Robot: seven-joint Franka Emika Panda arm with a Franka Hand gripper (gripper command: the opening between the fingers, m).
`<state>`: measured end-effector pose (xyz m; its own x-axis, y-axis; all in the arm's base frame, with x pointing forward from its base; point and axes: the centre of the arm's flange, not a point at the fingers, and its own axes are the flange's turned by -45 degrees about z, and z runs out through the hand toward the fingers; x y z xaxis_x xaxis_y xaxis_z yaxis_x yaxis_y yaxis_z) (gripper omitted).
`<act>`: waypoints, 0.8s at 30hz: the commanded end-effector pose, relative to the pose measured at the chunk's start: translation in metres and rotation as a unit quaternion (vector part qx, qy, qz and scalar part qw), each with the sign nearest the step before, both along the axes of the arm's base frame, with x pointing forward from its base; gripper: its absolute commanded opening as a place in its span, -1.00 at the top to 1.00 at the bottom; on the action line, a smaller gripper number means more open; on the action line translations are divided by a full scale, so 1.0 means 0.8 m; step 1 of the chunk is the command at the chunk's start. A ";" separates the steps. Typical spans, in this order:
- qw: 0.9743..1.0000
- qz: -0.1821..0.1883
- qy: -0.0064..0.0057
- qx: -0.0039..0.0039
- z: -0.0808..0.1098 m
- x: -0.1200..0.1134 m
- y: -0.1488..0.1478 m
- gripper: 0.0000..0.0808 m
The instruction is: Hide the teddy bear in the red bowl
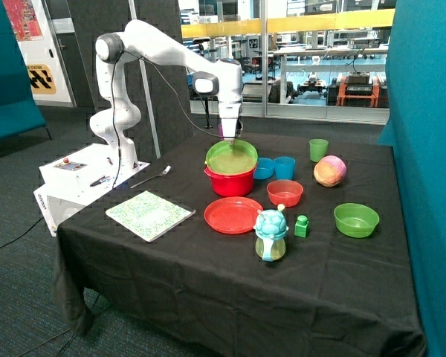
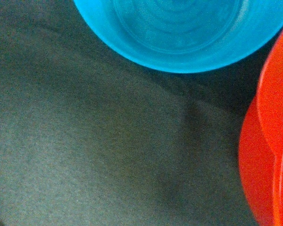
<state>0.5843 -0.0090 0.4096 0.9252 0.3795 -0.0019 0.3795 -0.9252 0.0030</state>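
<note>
One green lid [image 1: 232,156] covers red bowl [image 1: 230,182] | teddy bear unseen, likely hidden | gripper [image 1: 230,137] at lid, grip unclear | task near done

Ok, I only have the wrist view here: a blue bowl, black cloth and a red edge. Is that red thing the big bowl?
Observer: Most likely. The gripper hangs at the back rim of the red bowl, with the blue bowl just beside it.
Operator: Is the bowl's mouth open?
Observer: No. A green plate lies tilted over it like a lid.
Operator: And where is the teddy bear?
Observer: It is nowhere in sight on the table. I cannot tell whether it is under the green plate.
</note>
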 end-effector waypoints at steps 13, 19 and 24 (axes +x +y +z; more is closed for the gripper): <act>1.000 -0.012 0.000 0.002 -0.004 -0.004 -0.015 -0.96; 1.000 -0.013 0.000 0.002 -0.003 -0.009 -0.019 -0.93; 1.000 -0.015 0.000 0.002 0.005 -0.014 -0.024 -0.91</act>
<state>0.5789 -0.0226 0.4086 0.9344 0.3562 -0.0002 0.3562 -0.9344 0.0002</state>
